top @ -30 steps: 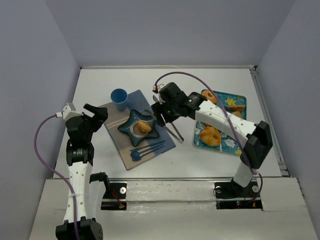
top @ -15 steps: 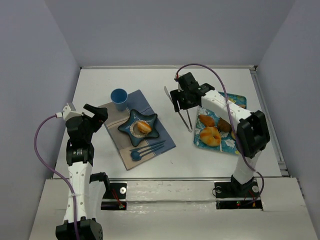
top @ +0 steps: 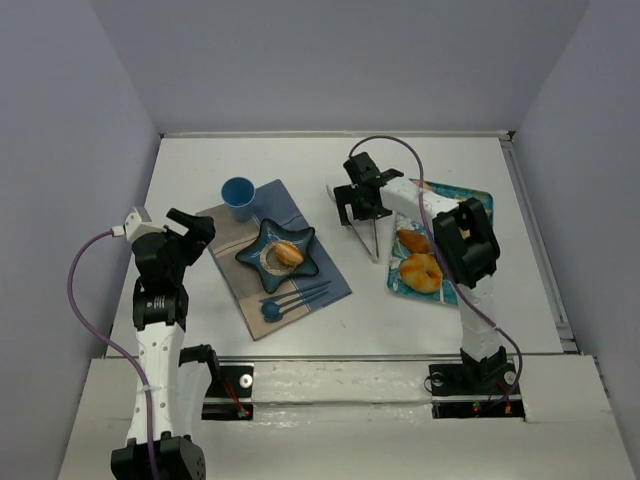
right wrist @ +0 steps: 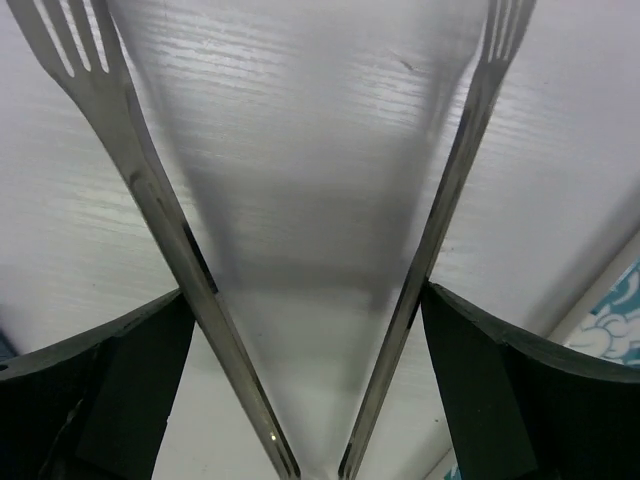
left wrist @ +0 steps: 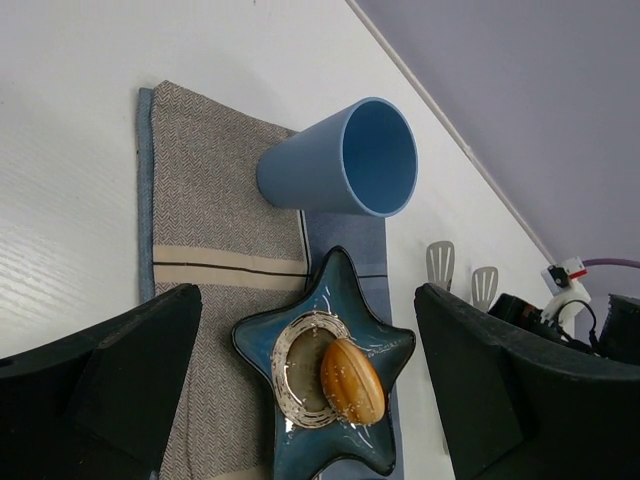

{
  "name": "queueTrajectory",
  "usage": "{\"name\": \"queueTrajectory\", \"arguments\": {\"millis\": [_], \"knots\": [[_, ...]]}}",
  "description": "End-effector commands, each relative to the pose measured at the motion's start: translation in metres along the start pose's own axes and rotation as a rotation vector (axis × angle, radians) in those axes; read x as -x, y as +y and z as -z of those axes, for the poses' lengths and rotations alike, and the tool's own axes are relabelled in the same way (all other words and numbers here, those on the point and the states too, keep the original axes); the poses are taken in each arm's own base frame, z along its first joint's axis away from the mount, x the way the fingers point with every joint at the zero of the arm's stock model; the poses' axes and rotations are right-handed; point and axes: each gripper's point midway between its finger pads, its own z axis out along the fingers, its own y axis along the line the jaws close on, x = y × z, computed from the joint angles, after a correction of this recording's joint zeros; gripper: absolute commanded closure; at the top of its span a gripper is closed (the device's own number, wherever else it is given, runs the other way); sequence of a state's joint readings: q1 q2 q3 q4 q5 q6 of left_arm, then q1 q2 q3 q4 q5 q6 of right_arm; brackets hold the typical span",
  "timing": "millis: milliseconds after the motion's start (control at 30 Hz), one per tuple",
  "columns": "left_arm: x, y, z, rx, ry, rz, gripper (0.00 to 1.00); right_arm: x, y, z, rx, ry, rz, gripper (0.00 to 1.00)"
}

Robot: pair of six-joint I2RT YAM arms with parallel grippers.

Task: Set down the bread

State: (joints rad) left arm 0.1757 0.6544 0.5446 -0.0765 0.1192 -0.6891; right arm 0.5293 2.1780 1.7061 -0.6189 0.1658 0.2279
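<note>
The bread [top: 288, 254] already lies in the blue star-shaped dish [top: 300, 238], just off its pale centre ring, and nothing is touching it. Judged from that, the placing itself looks done. What remains is parting with the metal tongs [top: 368, 238], which lie on the white surface between the placemat [top: 235, 275] and the pastry tray [top: 475, 205].

The right claw [top: 357, 205] is spread wide over the tongs, whose two forked arms are splayed between its fingers. Whether the pads press on them, I cannot tell. The left claw [top: 195, 230] is also wide and holds nothing, hanging near the placemat's edge.

The next move probably calls for a straight lift of the right claw – clear of both arms, so the tongs are not dragged toward the dish.
</note>
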Motion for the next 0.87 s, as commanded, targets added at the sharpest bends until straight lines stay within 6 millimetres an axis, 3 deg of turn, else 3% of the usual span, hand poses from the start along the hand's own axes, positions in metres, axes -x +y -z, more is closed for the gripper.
{"name": "queueTrajectory", "arguments": {"millis": [0,33,67,133,167,200,233,267,300,333,367,400,433,467,633,833], "knots": [[0.008,-0.006,0.002,-0.015,-0.026,-0.007,0.01,0.057,-0.008,0.057,-0.011,-0.235,-0.081,0.00],[0.008,-0.007,0.003,-0.017,-0.025,-0.007,0.01,0.075,-0.011,0.089,0.002,-0.326,-0.108,0.00],[0.010,-0.009,0.005,-0.021,-0.032,-0.007,0.01,0.065,-0.017,0.093,-0.008,-0.329,-0.114,0.00],[0.011,-0.011,0.007,-0.023,-0.034,-0.006,0.01,0.069,-0.025,0.120,-0.017,-0.404,-0.169,0.00],[0.012,-0.010,0.008,-0.019,-0.034,-0.004,0.01,0.073,-0.033,0.154,-0.011,-0.473,-0.205,0.00],[0.012,-0.012,0.011,-0.027,-0.036,-0.005,0.01,0.067,-0.038,0.164,-0.015,-0.490,-0.230,0.00],[0.013,-0.014,0.012,-0.034,-0.036,-0.005,0.01,0.046,-0.044,0.160,-0.029,-0.470,-0.265,0.00],[0.011,-0.019,0.015,-0.061,-0.023,-0.008,0.01,0.043,-0.055,0.189,-0.038,-0.533,-0.312,0.00],[0.010,-0.018,0.015,-0.059,-0.021,-0.009,0.01,0.027,-0.059,0.175,-0.062,-0.495,-0.332,0.00],[0.005,-0.025,0.018,-0.099,0.005,-0.012,0.01,0.022,-0.067,0.200,-0.055,-0.549,-0.376,0.00],[0.002,-0.027,0.019,-0.112,0.021,-0.014,0.01,-0.006,-0.074,0.189,-0.079,-0.516,-0.427,0.00],[-0.002,-0.031,0.022,-0.139,0.045,-0.021,0.01,-0.016,-0.077,0.191,-0.077,-0.521,-0.451,0.00],[-0.004,-0.032,0.022,-0.144,0.056,-0.024,0.01,-0.020,-0.081,0.210,-0.048,-0.575,-0.493,0.00],[-0.007,-0.031,0.023,-0.143,0.065,-0.027,0.01,-0.040,-0.084,0.199,-0.054,-0.552,-0.486,0.00],[-0.018,-0.021,0.032,-0.102,0.122,-0.058,0.01,-0.051,-0.083,0.225,0.065,-0.688,-0.548,0.00],[-0.008,-0.024,0.051,-0.093,0.077,-0.068,0.01,-0.054,-0.078,0.234,0.136,-0.765,-0.518,0.00]]}}
